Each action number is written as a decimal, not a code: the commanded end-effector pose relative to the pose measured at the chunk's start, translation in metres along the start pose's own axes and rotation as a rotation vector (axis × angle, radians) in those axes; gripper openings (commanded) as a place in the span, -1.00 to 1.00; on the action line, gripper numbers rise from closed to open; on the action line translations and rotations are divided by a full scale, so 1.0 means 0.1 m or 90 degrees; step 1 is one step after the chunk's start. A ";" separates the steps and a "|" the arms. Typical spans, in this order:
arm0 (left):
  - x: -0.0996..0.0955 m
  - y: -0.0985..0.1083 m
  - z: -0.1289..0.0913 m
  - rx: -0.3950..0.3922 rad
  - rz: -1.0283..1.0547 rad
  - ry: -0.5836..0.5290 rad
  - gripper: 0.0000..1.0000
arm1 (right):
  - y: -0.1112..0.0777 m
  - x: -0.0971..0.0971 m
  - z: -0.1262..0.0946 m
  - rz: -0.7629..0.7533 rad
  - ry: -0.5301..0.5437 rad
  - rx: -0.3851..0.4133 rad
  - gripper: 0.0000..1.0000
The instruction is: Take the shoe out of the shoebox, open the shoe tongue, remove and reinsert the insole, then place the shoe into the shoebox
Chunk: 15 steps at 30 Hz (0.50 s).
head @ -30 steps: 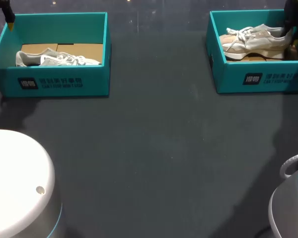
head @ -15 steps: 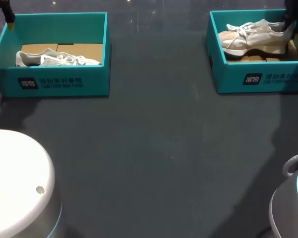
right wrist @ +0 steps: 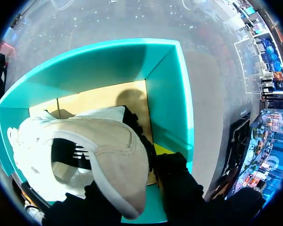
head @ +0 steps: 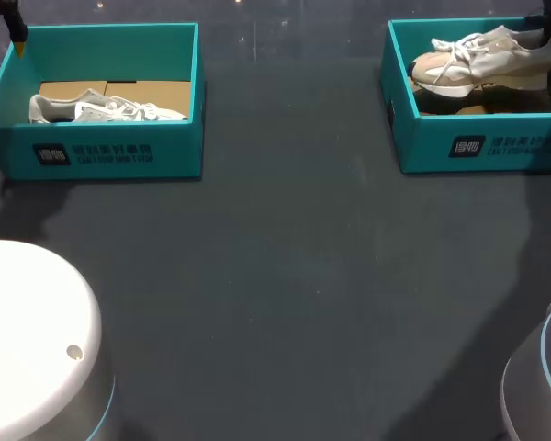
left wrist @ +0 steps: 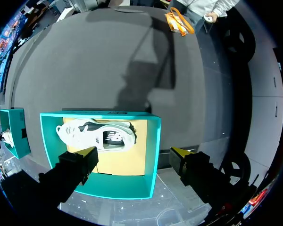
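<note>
A beige and white shoe (head: pixel 482 60) hangs tilted just above the cardboard floor of the right teal shoebox (head: pixel 477 142), its toe pointing left. My right gripper (head: pixel 546 39) is shut on its heel. In the right wrist view the heel (right wrist: pixel 118 160) fills the space between the black fingers (right wrist: pixel 179 188), over the inside of the teal box. A second white shoe (head: pixel 106 108) lies in the left teal shoebox (head: pixel 101 152). My left gripper (head: pixel 16 32) hovers open at that box's far left corner. The left wrist view shows this gripper (left wrist: pixel 132 155) high above that shoe (left wrist: pixel 96 134).
A wide stretch of dark table (head: pixel 285 276) lies between and in front of the two boxes. My arms' rounded white bases stand at the front left (head: pixel 37 340) and front right (head: pixel 542 386).
My right gripper has raised the beige shoe by its heel off the box floor, and the shoe now sits higher and further back. The left arm has kept still.
</note>
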<state>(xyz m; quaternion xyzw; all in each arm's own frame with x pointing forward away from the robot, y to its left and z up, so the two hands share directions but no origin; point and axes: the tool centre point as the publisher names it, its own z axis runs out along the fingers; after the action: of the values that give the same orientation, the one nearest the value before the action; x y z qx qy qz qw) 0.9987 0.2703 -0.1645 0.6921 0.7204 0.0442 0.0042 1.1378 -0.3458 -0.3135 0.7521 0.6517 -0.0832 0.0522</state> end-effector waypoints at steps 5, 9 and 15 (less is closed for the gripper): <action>0.01 0.00 -0.01 0.000 0.001 0.001 1.00 | -0.02 -0.07 -0.15 0.005 0.003 -0.010 -1.00; 0.01 0.00 -0.01 0.000 0.001 0.001 1.00 | 0.00 -0.06 -0.23 0.003 0.001 -0.015 -1.00; 0.01 0.00 -0.01 0.000 0.001 0.001 1.00 | 0.02 -0.08 -0.38 0.001 -0.005 -0.021 -1.00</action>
<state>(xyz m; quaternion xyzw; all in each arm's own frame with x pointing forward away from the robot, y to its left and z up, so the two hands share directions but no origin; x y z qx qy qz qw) 0.9987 0.2703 -0.1645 0.6921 0.7204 0.0442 0.0042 1.1422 -0.3481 -0.2854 0.7510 0.6525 -0.0749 0.0674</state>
